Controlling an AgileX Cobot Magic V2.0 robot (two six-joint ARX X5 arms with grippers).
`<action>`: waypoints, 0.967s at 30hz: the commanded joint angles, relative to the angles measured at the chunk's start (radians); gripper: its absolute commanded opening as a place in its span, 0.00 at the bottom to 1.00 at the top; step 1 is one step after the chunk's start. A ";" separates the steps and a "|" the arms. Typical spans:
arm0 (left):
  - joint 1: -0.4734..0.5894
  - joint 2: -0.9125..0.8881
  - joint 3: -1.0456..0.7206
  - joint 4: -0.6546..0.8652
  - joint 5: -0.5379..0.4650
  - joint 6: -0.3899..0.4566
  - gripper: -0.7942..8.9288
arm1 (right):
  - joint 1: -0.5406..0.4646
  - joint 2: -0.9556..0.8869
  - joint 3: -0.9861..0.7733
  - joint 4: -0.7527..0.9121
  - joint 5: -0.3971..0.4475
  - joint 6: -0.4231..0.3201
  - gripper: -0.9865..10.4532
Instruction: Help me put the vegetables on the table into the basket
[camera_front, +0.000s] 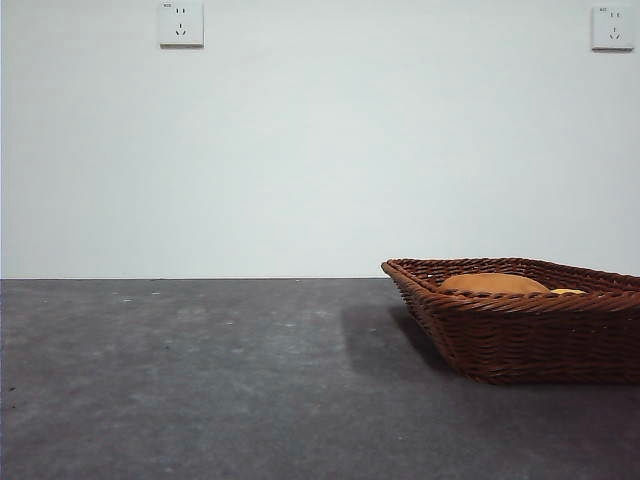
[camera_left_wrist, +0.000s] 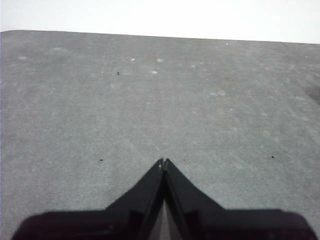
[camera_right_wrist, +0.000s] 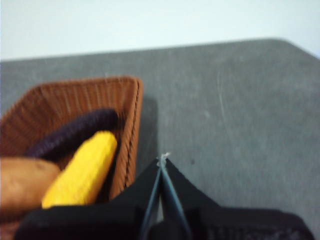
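Front view: wicker basket (camera_front: 520, 320) at the counter (camera_front: 200, 380) right edge, potato (camera_front: 492, 284) peeking over the rim.

Left wrist view: left claw (camera_left_wrist: 163, 162) clenched, empty, over bare counter.

Right wrist view: right claw (camera_right_wrist: 163, 159) clenched, empty, beside the basket; corn cob (camera_right_wrist: 82, 170), eggplant (camera_right_wrist: 75, 132) and potato inside. Task looks complete.
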 joint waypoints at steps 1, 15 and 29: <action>-0.003 0.000 -0.010 0.005 0.003 -0.010 0.08 | -0.001 -0.003 -0.023 -0.029 0.001 0.010 0.09; -0.003 0.000 -0.010 0.005 0.003 -0.010 0.08 | -0.001 -0.002 -0.028 -0.036 0.001 0.010 0.09; -0.003 0.000 -0.010 0.005 0.003 -0.010 0.08 | -0.001 -0.002 -0.028 -0.036 0.001 0.010 0.09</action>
